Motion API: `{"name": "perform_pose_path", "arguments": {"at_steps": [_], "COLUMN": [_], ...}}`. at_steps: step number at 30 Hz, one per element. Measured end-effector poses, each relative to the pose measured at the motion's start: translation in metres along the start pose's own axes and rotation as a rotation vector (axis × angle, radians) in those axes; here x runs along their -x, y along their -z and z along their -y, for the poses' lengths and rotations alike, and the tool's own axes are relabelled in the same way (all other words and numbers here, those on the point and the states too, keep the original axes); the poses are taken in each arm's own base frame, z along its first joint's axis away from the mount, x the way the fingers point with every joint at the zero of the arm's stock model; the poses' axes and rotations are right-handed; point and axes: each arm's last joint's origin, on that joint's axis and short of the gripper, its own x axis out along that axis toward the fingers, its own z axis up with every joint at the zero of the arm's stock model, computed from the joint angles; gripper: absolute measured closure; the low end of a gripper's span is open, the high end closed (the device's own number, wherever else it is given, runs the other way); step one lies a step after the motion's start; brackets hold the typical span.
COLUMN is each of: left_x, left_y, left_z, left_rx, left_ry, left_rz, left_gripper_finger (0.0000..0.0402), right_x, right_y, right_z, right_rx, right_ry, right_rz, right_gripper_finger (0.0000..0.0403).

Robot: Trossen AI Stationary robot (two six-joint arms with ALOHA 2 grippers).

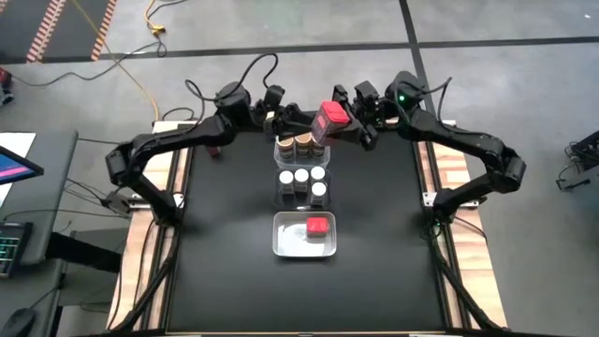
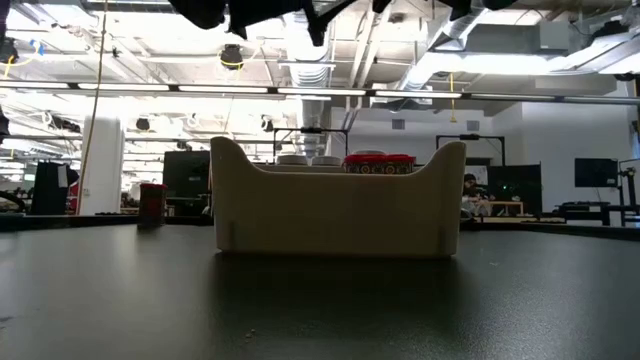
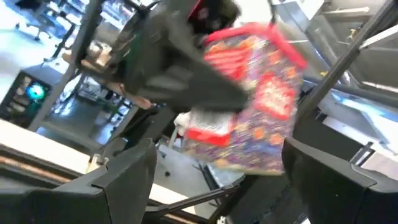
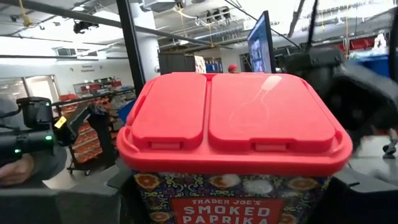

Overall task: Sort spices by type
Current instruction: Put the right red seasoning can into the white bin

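Up at the top centre of the overhead frame, both arms reach in toward each other above the far end of the black tabletop [image 1: 225,243]. The right hand [image 1: 348,124] pinches a red-lidded paprika tin [image 1: 330,119], which is tilted and held in the air just to the upper right of the row of bins. In the right wrist view that tin [image 4: 233,124] fills the frame, its red square lid facing the camera, seated between the dark fingers [image 4: 367,193]. The left hand [image 1: 285,117] hangs just left of the tin with its fingers spread; from its own wrist view the tin [image 3: 249,99] sits close ahead, beyond the open fingers [image 3: 118,180], not touching them. Below, down the middle of the frame, the top bin [image 1: 298,150] holds tan-topped jars [image 1: 295,143], the middle bin [image 1: 281,197] holds white-topped jars [image 1: 304,181], and the lowest bin [image 1: 285,241] holds one red-topped tin [image 1: 319,227]. Another small red-topped jar [image 2: 151,203] stands alone at the left in the low view.
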Motion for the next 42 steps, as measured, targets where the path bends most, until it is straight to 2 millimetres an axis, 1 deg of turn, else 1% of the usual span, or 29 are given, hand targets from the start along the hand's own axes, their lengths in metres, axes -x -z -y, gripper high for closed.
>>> {"name": "perform_pose_path", "arguments": {"at_steps": [3, 7, 11, 16, 20, 27, 32, 35, 42], "left_x": [-0.008, -0.02, -0.025, -0.027, -0.029, -0.031, -0.034, -0.036, -0.036], "left_y": [0.007, 0.009, 0.008, 0.009, 0.007, 0.0, 0.002, 0.004, 0.003], "left_z": [-0.009, -0.013, -0.012, -0.01, -0.004, 0.0, 0.0, 0.001, 0.001], "left_rx": [0.047, 0.069, 0.054, 0.006, -0.041, -0.022, 0.023, 0.056, 0.089], "left_ry": [0.045, 0.152, 0.217, 0.262, 0.292, 0.251, 0.209, 0.193, 0.178], "left_rz": [-0.012, -0.029, 0.003, -0.034, -0.022, 0.04, 0.084, 0.095, 0.112], "left_gripper_finger": [0.0069, 0.0069, 0.0069, 0.0069, 0.0069, 0.007, 0.007, 0.007, 0.007], "right_x": [0.0, 0.001, 0.002, 0.001, 0.0, -0.002, 0.001, 0.001, 0.0], "right_y": [0.0, 0.002, 0.0, 0.0, 0.0, -0.008, -0.005, -0.004, -0.003], "right_z": [0.0, 0.001, 0.001, -0.001, -0.002, -0.006, 0.002, 0.006, 0.009], "right_rx": [0.013, -0.017, -0.008, -0.022, -0.025, 0.036, -0.007, 0.009, 0.016], "right_ry": [-0.002, 0.001, 0.001, -0.045, -0.057, -0.056, 0.042, 0.053, 0.074], "right_rz": [-0.001, -0.016, -0.011, -0.024, -0.026, 0.05, 0.053, 0.071, 0.086], "right_gripper_finger": [0.0093, 0.0093, 0.0093, 0.0093, 0.0093, 0.0093, 0.0093, 0.0093, 0.0093]}}
